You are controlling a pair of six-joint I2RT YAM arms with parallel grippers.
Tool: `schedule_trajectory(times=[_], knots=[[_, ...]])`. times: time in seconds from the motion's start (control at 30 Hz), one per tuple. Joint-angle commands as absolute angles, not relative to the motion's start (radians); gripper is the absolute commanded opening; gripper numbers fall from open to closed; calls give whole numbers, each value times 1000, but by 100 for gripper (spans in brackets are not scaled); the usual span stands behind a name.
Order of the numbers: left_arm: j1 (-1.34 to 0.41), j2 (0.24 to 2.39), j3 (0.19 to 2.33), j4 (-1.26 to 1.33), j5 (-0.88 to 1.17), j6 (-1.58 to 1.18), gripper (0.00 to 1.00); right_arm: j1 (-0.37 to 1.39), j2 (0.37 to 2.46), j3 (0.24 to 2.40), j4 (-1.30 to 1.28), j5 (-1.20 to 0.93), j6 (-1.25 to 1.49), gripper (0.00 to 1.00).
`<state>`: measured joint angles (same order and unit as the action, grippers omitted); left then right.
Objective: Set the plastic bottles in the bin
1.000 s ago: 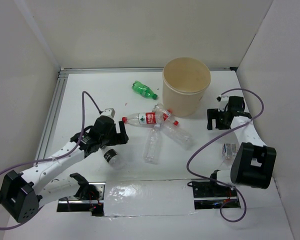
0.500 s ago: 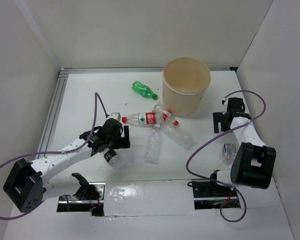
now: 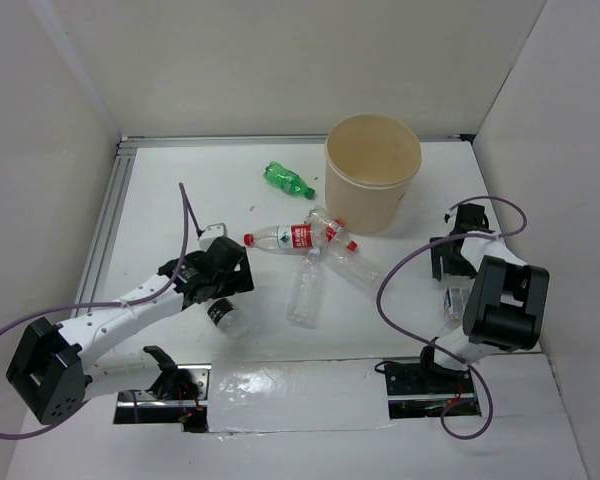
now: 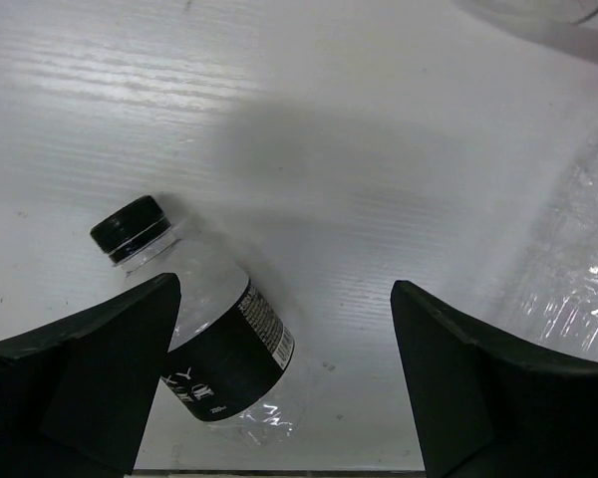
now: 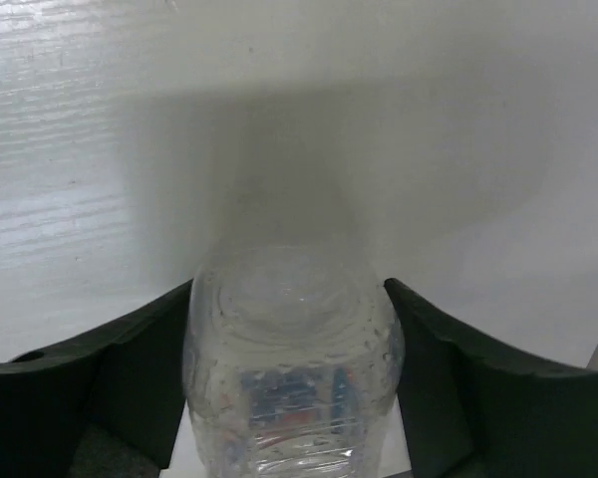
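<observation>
A black-capped clear bottle (image 4: 194,339) with a black label lies on the table between my left gripper's (image 4: 284,383) open jaws, close to the left finger (image 4: 90,383); from above it (image 3: 226,315) lies just near of that gripper (image 3: 220,272). My right gripper (image 5: 291,388) is open, with its fingers flanking a small clear bottle (image 5: 294,358); from above that gripper (image 3: 448,260) is by the bottle (image 3: 458,299). The tan bin (image 3: 372,152) stands at the back. A green bottle (image 3: 287,179), a red-labelled bottle (image 3: 290,237) and two clear bottles (image 3: 305,290) (image 3: 352,264) lie mid-table.
White walls close in the table on the left, back and right. A metal rail (image 3: 108,225) runs along the left edge. A glossy taped strip (image 3: 290,385) lies between the arm bases at the near edge.
My right gripper has moved toward the near edge, closing on the small clear bottle. My left gripper has shifted slightly over the black-capped bottle. The bottles have not moved.
</observation>
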<state>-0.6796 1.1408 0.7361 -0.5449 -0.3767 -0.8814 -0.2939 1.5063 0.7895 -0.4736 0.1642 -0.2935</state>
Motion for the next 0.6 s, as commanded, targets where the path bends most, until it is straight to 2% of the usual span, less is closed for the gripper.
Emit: schedule_trajectory(times=[0.0, 0.03, 0.07, 0.2, 0.37, 0.57], knots=[[-684, 1121, 788, -647, -482, -1027, 100, -319, 1603, 797, -460, 108, -316, 76], [-684, 1112, 788, -696, -491, -1060, 100, -333, 1603, 811, -471, 88, -327, 68], [-684, 1102, 788, -716, -491, -1087, 100, -333, 1579, 825, -497, 42, -345, 52], [-684, 1069, 776, -768, -482, -1222, 100, -333, 1516, 948, -577, -83, -388, 28], [-684, 1078, 756, -814, -472, -1316, 100, -333, 1486, 1129, -644, -254, -422, 24], [-684, 1161, 782, -873, -453, -1358, 100, -319, 1496, 1506, -653, -506, -422, 24]])
